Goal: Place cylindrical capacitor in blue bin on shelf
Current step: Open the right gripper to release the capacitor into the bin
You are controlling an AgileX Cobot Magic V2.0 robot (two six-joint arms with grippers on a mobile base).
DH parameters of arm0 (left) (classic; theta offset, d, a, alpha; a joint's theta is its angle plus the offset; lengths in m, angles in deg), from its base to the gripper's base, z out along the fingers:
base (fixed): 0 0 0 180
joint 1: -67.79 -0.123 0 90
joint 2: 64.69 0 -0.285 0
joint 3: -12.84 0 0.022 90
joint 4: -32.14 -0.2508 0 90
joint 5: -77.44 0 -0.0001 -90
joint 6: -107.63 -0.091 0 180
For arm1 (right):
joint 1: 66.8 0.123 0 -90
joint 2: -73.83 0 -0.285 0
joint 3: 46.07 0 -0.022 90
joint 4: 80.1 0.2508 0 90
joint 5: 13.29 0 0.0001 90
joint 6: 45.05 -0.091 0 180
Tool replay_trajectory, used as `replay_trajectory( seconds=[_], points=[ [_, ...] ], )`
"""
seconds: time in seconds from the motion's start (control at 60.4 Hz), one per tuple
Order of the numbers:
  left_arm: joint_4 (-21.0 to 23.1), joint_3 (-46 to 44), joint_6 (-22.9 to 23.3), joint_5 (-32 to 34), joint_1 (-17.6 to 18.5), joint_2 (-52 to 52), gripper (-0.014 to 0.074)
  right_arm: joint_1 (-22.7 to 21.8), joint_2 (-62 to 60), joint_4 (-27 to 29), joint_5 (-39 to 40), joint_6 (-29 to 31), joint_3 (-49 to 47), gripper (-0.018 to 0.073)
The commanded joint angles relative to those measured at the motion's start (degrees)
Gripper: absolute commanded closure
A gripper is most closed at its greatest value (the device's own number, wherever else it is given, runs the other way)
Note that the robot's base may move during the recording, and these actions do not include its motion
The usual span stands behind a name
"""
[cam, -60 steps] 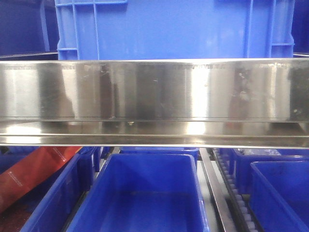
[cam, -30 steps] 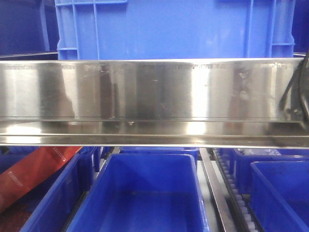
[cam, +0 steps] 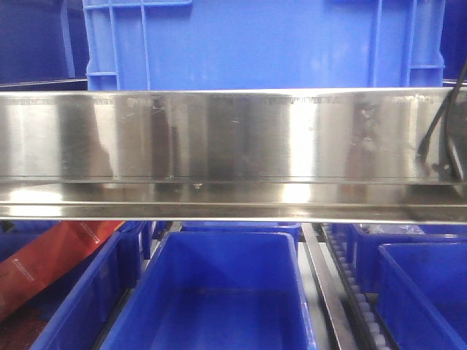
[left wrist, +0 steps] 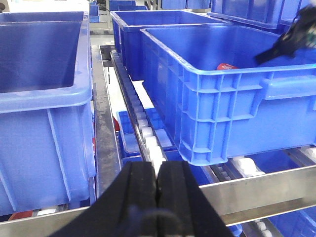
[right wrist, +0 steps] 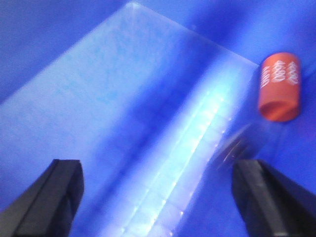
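The cylindrical capacitor (right wrist: 280, 86) is an orange-red can with white print, lying on its side on the floor of a blue bin (right wrist: 123, 98). My right gripper (right wrist: 158, 170) hangs open over that floor, the capacitor beyond its right finger, nothing between its jaws. In the left wrist view the same blue bin (left wrist: 222, 113) sits on the shelf's roller track (left wrist: 148, 138), a red spot of the capacitor (left wrist: 226, 66) showing inside. My left gripper (left wrist: 158, 170) is shut and empty, low in front of the shelf (cam: 233, 138).
My right arm (left wrist: 291, 39) reaches over the bin's far right rim. More blue bins (left wrist: 39, 98) flank it. Lower bins (cam: 219, 299) stand under the steel beam. A red packet (cam: 51, 259) lies lower left. A black cable (cam: 445, 124) hangs at the right edge.
A black cable has come into the front view at the right edge and shifted slightly over the last half second. The bins and the beam have not moved.
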Motion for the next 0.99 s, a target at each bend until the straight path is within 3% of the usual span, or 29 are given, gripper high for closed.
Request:
replay_trajectory(
  seconds=[0.0,0.166,0.298,0.464,0.795,0.977],
  points=[
    [0.53,0.22,0.48,0.99,-0.13,-0.16,0.0707,-0.04,-4.04,-0.01,0.08,0.4,-0.66,0.0264],
    [0.53,0.22,0.48,0.99,-0.13,-0.16,0.0707,-0.04,-10.09,-0.01,-0.68,0.4,-0.54,0.0573],
    [0.53,0.22,0.48,0.99,-0.13,-0.16,0.0707,-0.15,-16.6,-0.01,0.55,0.4,2.16,0.0725],
    [0.43,0.22,0.48,0.99,-0.13,-0.16,0.0707,-1.48,-26.73,-0.36,4.83,0.4,11.2,0.0717],
    [-0.94,0.22,0.48,0.99,-0.13,-0.16,0.0707,-9.13,-52.22,-0.6,18.01,0.4,42.54,0.0722],
    [-1.67,0.22,0.48,0.99,-0.13,-0.16,0.0707,-9.82,-64.1,-0.6,23.01,0.4,57.53,0.0722]
  ],
)
